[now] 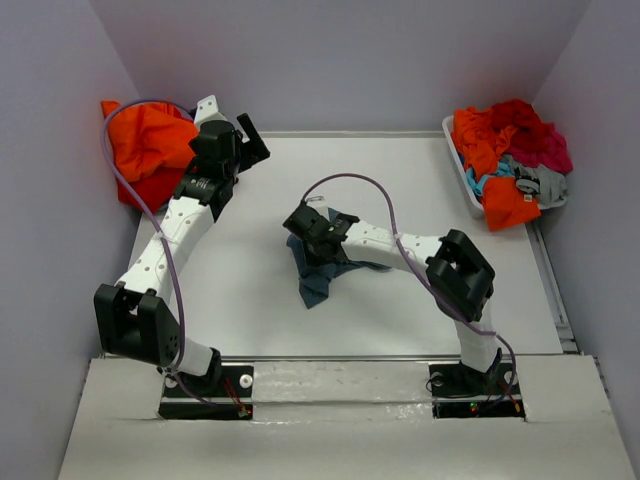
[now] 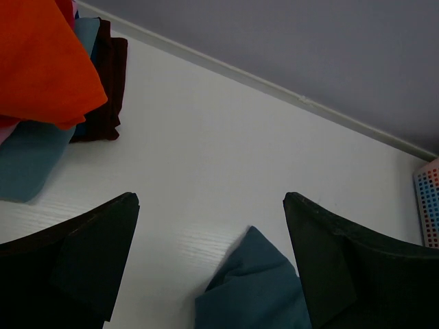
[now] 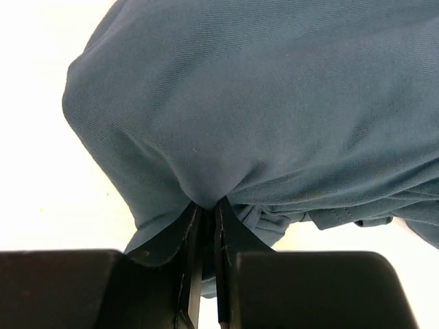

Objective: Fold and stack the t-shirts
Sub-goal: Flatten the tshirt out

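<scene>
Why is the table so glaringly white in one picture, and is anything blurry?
Right wrist view: the table is overexposed to blank white, while the blue shirt shows crisp weave. Left wrist view: the near fingers are dark and slightly soft. Top view: even light, only faint shadows under the arms.

Plain slate-blue t-shirt, mid table, which is white. Far left: bright orange t-shirt over red. Far right: white basket, t-shirt pile of orange, red, magenta, teal and grey. Arms white with black joints, cables purple.
</scene>
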Controlling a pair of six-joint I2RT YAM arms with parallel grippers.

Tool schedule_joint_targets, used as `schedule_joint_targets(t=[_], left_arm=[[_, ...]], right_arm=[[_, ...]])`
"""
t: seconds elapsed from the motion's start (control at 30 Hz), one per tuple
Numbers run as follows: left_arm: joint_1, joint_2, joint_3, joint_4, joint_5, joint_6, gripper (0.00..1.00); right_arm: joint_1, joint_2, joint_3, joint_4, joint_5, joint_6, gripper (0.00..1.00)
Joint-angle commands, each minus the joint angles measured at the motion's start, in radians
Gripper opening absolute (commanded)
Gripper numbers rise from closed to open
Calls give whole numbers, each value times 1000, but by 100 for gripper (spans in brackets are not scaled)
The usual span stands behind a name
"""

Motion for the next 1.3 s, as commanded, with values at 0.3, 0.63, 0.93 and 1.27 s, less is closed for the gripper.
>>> schedule_joint_targets(t=[0.3,0.63,0.93,1.27], left_arm=[[7,-5,2,41,8,-7,99],[7,3,-7,41,13,-12,99],[7,14,-5,43,12,-13,99],[7,12,1,35,-7,-4,99]], right_arm=[[11,-202,98,-98,200,-25,8],[106,-692,126,66,524,-229,7],[185,-807,-110,375,690,-432,7],[185,-601,78,85,708,-272,53]])
